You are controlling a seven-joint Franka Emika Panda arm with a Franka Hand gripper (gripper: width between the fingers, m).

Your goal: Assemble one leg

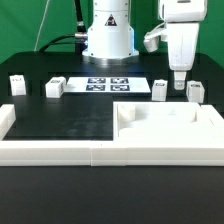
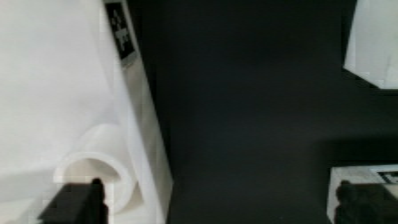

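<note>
Leg (image 1: 160, 90) upright on surface (image 1: 60, 120) at exterior view's right, ungripped, w/ fingers (image 2: 71, 208) spread wide & empty hovering just beside: approach step, nxt centre over it, lower, close w/o tipping.

No words, numbers or brand names legible anywhere. Only signs: black-and-white square tags (image 1: 97, 84) on the marker board (image 1: 142, 85), and some on the faces of legs, plus a triangular warning label on the robot's base. Patterns too small to make out.
</note>
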